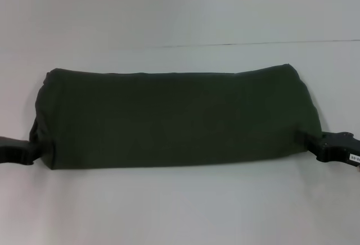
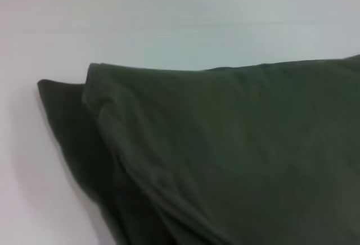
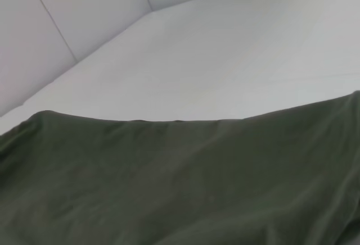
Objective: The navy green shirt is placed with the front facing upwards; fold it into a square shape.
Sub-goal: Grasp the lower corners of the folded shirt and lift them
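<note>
The left gripper (image 1: 25, 152) sits at the left near corner of the navy green shirt (image 1: 174, 118), its tip tucked against or under the cloth; whether it is closed on the fabric cannot be told, since the fingers are hidden. The shirt lies across the middle of the white desk (image 1: 180, 211) as a long horizontal band, plain green side up, no lettering showing, so it looks already folded lengthwise at least once. In the left wrist view a second layer peeks out beneath the top one at the end (image 2: 62, 121), which fits that reading.

At the right near corner the right gripper (image 1: 323, 144) meets the shirt in the same way, and its opening cannot be told either.

My judgement: a lengthwise fold is finishing, or the ends are about to be taken up. The next move calls for drawing the whole folded shirt toward the near edge with both grippers, edges kept aligned, before the band is shortened toward a square.

Nothing else lies on the desk; a wall of pale panels (image 3: 67, 20) stands behind, well apart from the work.
</note>
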`<action>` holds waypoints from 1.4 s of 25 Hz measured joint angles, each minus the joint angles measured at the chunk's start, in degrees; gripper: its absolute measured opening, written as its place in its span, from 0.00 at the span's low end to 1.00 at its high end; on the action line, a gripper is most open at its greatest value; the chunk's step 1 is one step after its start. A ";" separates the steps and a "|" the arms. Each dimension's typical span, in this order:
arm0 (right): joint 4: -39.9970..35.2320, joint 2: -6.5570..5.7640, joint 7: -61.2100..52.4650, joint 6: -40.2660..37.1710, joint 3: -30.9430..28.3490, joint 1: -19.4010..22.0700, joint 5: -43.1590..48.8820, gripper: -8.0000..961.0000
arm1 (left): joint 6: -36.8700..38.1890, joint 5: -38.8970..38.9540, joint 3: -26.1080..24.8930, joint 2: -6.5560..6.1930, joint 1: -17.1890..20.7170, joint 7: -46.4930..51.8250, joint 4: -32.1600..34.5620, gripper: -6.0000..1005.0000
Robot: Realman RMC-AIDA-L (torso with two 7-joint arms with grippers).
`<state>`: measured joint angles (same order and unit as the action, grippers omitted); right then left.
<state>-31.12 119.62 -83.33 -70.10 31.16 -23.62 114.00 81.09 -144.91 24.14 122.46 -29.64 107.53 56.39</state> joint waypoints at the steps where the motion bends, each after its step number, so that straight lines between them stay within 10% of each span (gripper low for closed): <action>1: -0.18 -0.01 0.09 -0.51 -0.08 0.32 -0.04 0.06 | 0.17 0.02 -0.06 0.00 0.11 -0.06 0.15 0.01; 35: -1.62 -0.32 8.93 -10.62 -4.47 10.52 -0.18 0.11 | 18.55 2.62 -6.64 1.03 9.07 -7.11 5.23 0.01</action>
<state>-32.74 119.30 -74.40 -80.72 26.70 -13.09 113.82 99.65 -142.29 17.50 123.48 -20.57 100.42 61.62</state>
